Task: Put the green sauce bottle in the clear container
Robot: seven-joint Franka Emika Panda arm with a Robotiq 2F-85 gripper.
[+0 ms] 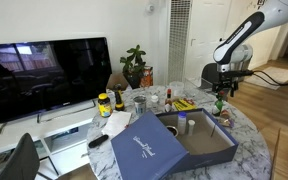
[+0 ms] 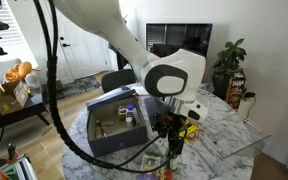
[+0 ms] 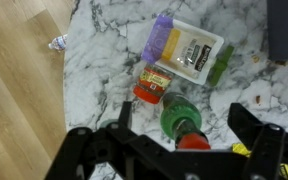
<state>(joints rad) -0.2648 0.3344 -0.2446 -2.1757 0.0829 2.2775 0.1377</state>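
Green sauce bottle (image 3: pixel 179 118) stands on the marble table (image 3: pixel 104 60) between the gripper's (image 3: pixel 182 115) spread fingers, which appear clear of it. Arm arches over, wrist pointing down. The wrist view shows a small red-lidded jar just beside.

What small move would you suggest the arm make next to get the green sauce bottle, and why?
Probably close the gripper. In the wrist view its jaws stand open on either side of the green sauce bottle, which sits between them and appears untouched, so closing should secure it before any lift.
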